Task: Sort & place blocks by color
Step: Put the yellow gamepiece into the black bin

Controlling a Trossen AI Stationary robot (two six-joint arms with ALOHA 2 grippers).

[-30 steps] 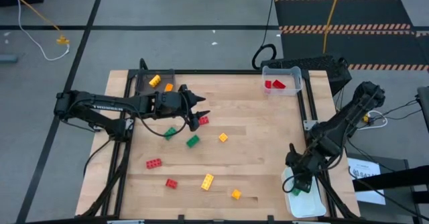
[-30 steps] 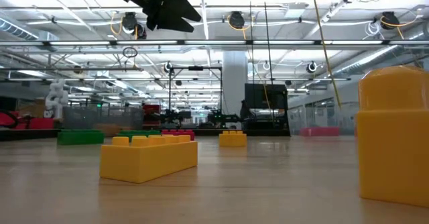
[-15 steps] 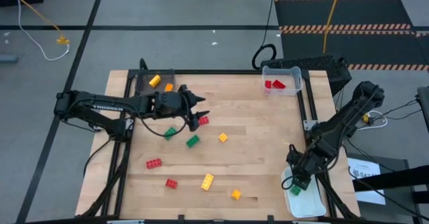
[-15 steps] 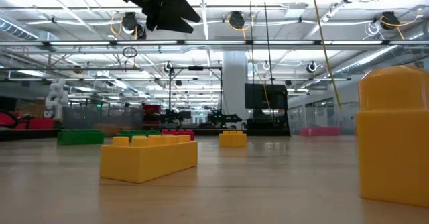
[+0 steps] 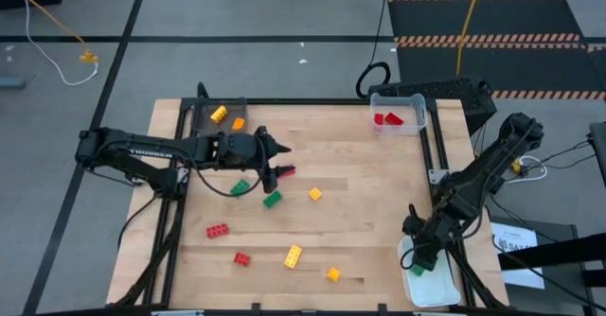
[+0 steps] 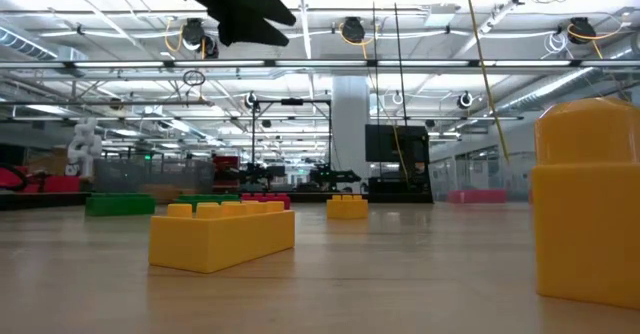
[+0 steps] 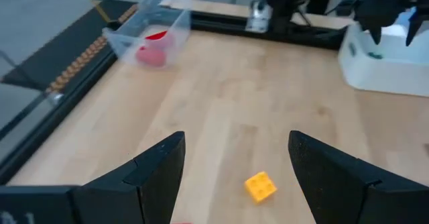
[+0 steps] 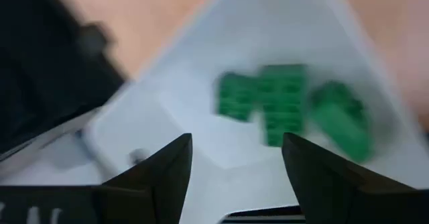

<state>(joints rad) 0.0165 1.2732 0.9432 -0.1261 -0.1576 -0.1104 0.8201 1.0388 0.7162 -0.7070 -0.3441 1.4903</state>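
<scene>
The left gripper [image 5: 280, 162], jaws spread wide and empty, hovers directly over the red block [image 5: 285, 172]; the right gripper [image 5: 422, 257], jaws parted and empty, hangs above the white tray [image 5: 437, 291].

A pale wooden bench [image 5: 369, 193] with a black frame stands on a grey floor [image 5: 284, 13] crossed by dark lines; a dark grey tray [image 5: 201, 119] sits at one far corner, a clear tray [image 5: 414, 103] at the other, a white tray [image 5: 440, 289] by the near right edge; an orange cable [image 5: 47, 23] trails across the floor; hazard-striped black matting [image 5: 492, 32] lies beyond the bench.
</scene>
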